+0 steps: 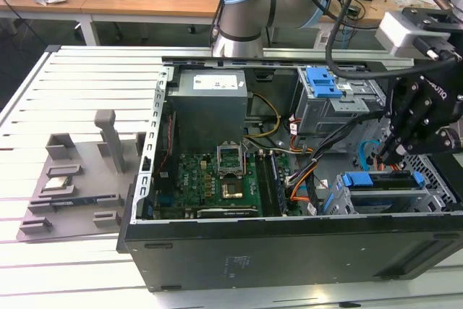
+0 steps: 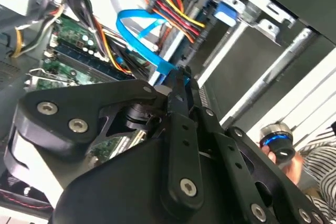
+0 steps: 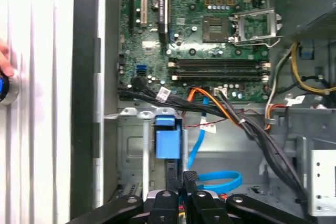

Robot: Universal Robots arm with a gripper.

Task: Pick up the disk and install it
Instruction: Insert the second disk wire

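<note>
**A:** Starting right at the claw: one gripper [image 3: 185,176], its two fingers drawn in narrow, tips all but together. Whether they pinch anything I cannot tell.

**B:** And the disk?

**A:** One disk [image 1: 380,180], blue-framed, lying in the lower bay of the open computer case [image 1: 289,251] on the exterior view's right. The claw hangs just above it, tips near its top edge (contact is hard to judge). In the first wrist view the blue plastic sits just beyond the fingertips.

**B:** Cables?

**A:** One flat blue cable [image 3: 220,179] looping beside the fingers, and one orange-and-black bundle [image 3: 220,109] past it.

**B:** Further out?

**A:** One motherboard [image 1: 213,175] with one open processor socket [image 1: 230,155]. One grey drive cage [image 1: 329,103] with a blue latch, near the arm's base. One arm [image 1: 246,5]. On the exterior view's left, outside the case, one grey fixture tray [image 1: 72,179]. A person's hand [image 2: 287,162] rests on a blue-ringed knob
</note>
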